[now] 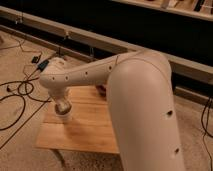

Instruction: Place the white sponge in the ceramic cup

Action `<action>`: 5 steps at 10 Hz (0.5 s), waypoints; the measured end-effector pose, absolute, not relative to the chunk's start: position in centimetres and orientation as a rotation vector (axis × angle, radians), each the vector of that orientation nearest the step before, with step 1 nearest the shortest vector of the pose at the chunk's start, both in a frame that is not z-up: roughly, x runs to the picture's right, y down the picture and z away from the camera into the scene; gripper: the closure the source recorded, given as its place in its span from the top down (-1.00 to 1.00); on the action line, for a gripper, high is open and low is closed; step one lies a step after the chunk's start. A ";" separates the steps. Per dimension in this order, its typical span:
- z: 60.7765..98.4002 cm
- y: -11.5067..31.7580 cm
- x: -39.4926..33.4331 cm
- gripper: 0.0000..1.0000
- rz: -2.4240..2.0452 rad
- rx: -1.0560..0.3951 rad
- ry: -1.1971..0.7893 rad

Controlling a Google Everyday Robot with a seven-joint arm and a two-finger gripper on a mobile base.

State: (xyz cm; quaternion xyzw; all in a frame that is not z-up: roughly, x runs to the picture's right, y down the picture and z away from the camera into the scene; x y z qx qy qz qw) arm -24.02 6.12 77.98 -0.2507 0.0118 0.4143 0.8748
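The big white robot arm (142,100) bends down over the small light wooden table (87,134). Its tool (63,106) hangs at about 9 o'clock from the table's middle. It is right above the small off-white round ceramic cup (64,118) and looks like it touches the cup's top. I think it is there so the small white soft sponge can drop straight in. I cannot see the sponge. The tool hides it, so it may be in the tool or inside the cup. I cannot tell if the tool is apart, together or clamped on something. At about 12 o'clock, a bit of a dark reddish bowl (101,90) peeks out from behind the arm.
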 end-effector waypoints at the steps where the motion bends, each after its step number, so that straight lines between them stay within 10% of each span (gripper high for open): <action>1: 78.0 6.1 -24.1 0.60 0.863 -0.525 0.027; 5: 78.1 6.3 -24.3 0.60 0.860 -0.533 0.032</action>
